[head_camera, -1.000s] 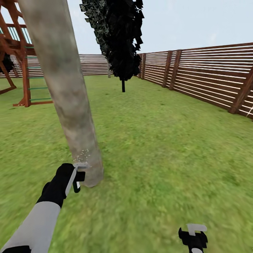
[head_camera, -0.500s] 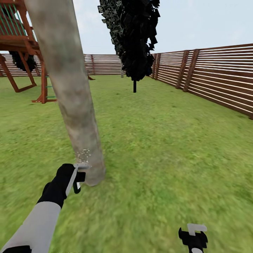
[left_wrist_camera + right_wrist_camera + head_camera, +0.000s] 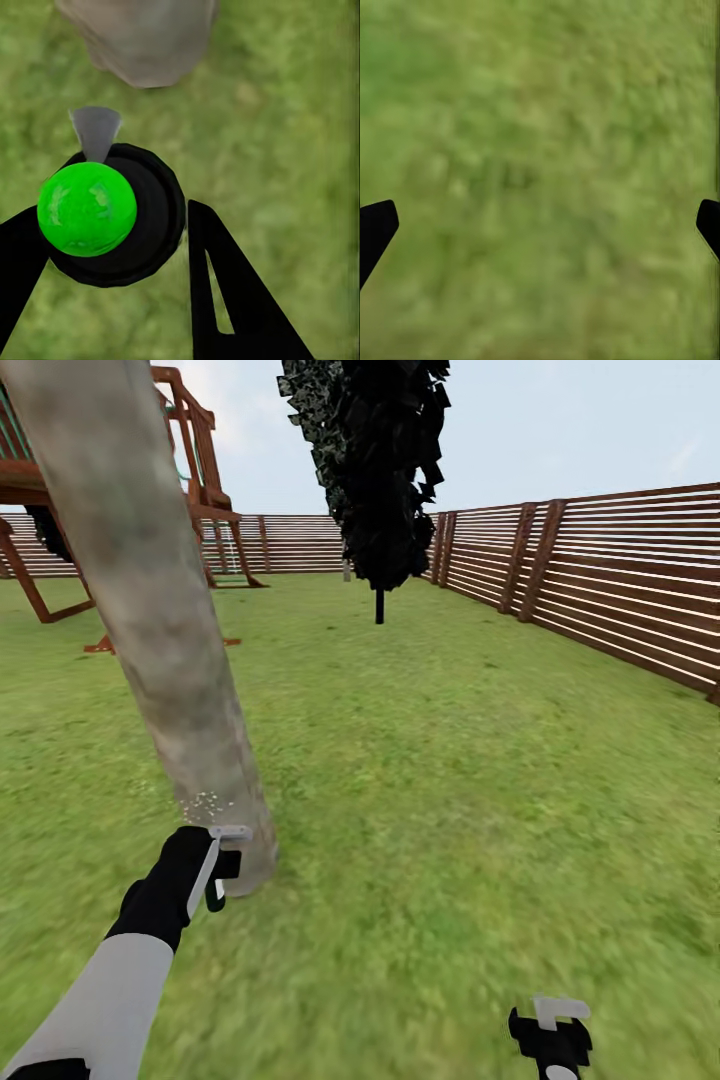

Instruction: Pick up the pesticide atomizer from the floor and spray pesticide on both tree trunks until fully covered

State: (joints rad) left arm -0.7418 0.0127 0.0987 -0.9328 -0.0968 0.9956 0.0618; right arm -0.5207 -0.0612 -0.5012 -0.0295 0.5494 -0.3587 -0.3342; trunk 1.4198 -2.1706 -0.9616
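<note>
1. The left end effector [image 3: 222,865] is clamped on the pesticide atomizer [image 3: 218,880], held just beside the foot of the tree trunk [image 3: 150,620] in the head view.
2. In the left wrist view the atomizer [image 3: 124,217] sits between the two black fingers [image 3: 225,292]. It is seen end-on, as a round dark body with a bright green cap.
3. Its long axis runs along the fingers, down toward the lawn [image 3: 450,760]. A small grey nozzle [image 3: 95,131] sticks out sideways from the body and points at the trunk base [image 3: 142,37].
4. A scatter of pale specks [image 3: 205,802] hangs against the trunk just above the left end effector.
5. The trunk is mottled grey-brown and leans across the head view, its foot planted in the grass.
6. The right end effector [image 3: 550,1035] hangs low over the lawn, well apart from the trunk. Its jaws are spread wide with nothing between them; the right wrist view shows fingertips [image 3: 375,225] at either edge over blurred grass [image 3: 540,180].
7. Farther off stand a black cone-shaped tree [image 3: 375,470], a slatted wooden fence [image 3: 620,580] and a wooden play frame [image 3: 200,460].
</note>
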